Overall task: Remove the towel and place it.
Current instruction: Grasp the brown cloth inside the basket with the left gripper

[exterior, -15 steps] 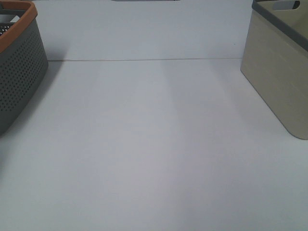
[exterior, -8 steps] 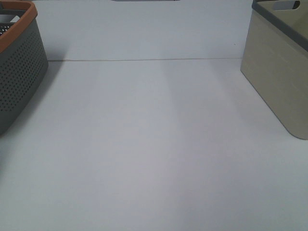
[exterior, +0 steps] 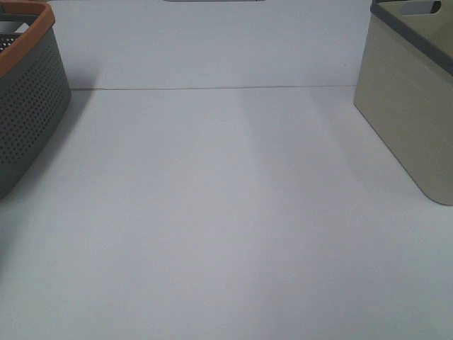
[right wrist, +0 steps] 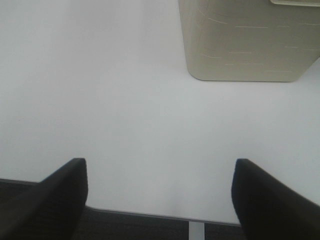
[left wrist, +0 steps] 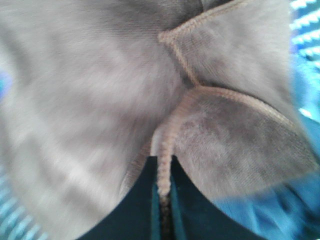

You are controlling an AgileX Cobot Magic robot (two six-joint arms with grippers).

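The end effector (right wrist: 157, 167) hangs over the white worktop (right wrist: 100, 90), fingers (right wrist: 55, 195) spread wide (both dark); a beige bin (right wrist: 245, 47) stands beyond.

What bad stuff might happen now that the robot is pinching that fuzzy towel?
1. The left gripper seems to hold the towel only by its thin stitched edge, so the towel may slip out when it is lifted.
2. The towel fills the left wrist view, so the blue thing beside it might get snagged or dragged along unseen.
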